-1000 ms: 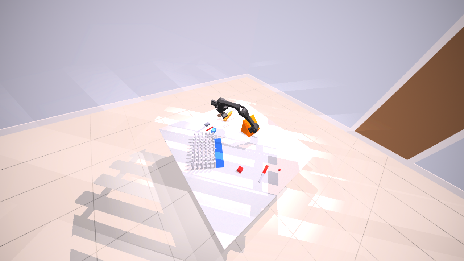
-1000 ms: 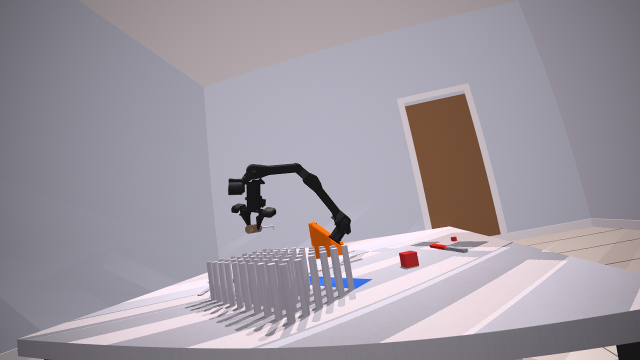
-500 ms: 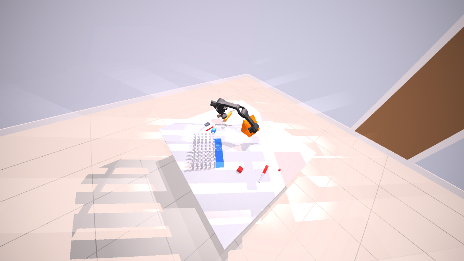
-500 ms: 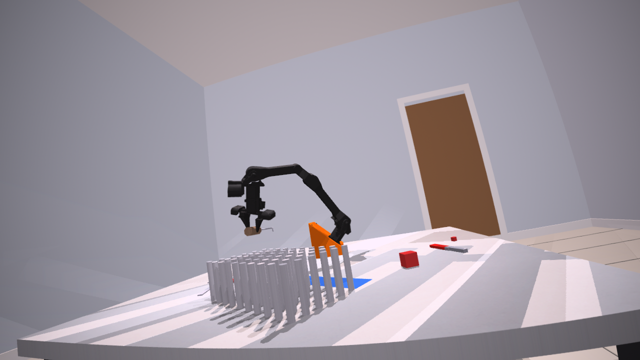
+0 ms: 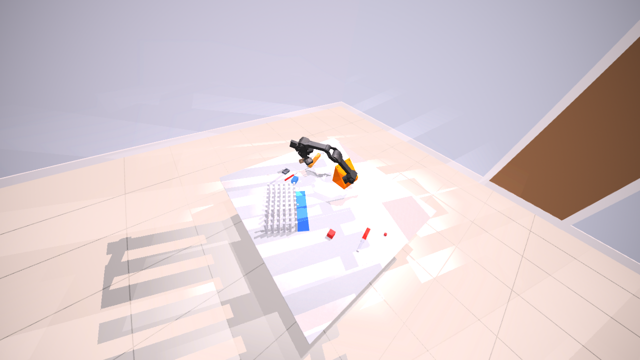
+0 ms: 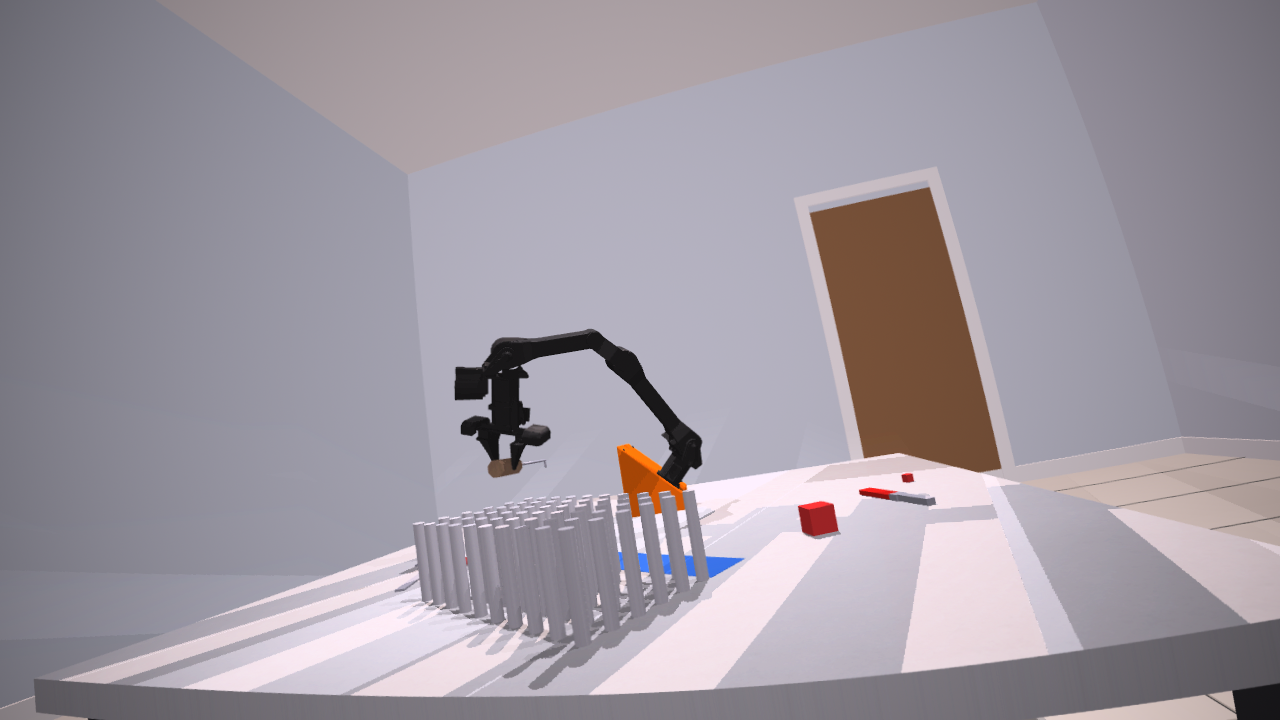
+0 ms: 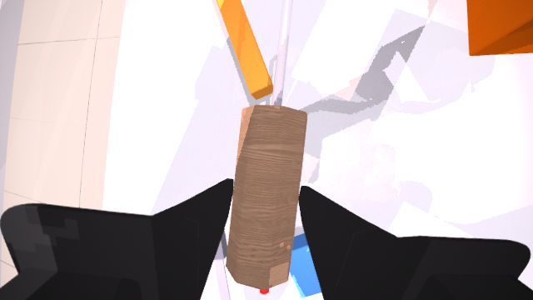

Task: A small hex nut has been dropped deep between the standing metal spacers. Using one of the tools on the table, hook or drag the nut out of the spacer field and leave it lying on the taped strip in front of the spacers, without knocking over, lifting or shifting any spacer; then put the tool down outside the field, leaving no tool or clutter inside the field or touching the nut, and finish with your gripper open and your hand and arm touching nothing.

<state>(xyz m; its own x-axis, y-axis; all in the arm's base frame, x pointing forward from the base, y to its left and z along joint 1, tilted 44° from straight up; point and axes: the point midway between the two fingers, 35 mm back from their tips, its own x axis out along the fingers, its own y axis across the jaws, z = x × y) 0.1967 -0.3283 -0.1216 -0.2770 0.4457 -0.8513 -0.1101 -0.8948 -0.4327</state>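
My gripper (image 5: 306, 160) (image 6: 505, 458) (image 7: 266, 189) is shut on the wooden handle (image 6: 504, 468) (image 7: 268, 192) of a hook tool. Its thin metal shaft (image 7: 281, 54) (image 6: 534, 463) sticks out from the handle's far end. I hold the tool in the air, behind and well above the field of standing grey spacers (image 5: 279, 208) (image 6: 554, 555). The blue taped strip (image 5: 302, 210) (image 6: 687, 564) lies along one side of the field. I cannot make out the hex nut among the spacers.
An orange bar (image 5: 315, 158) (image 7: 246, 46) lies on the table below the gripper, near the arm's orange base (image 5: 343, 175) (image 6: 640, 474) (image 7: 500, 25). A small blue block (image 5: 294, 179) (image 7: 304, 267), a red stick (image 5: 289, 177) and a grey piece (image 5: 285, 171) lie behind the field. A red cube (image 5: 330, 233) (image 6: 817, 517) and a red-handled tool (image 5: 364, 236) (image 6: 881, 493) lie further off.
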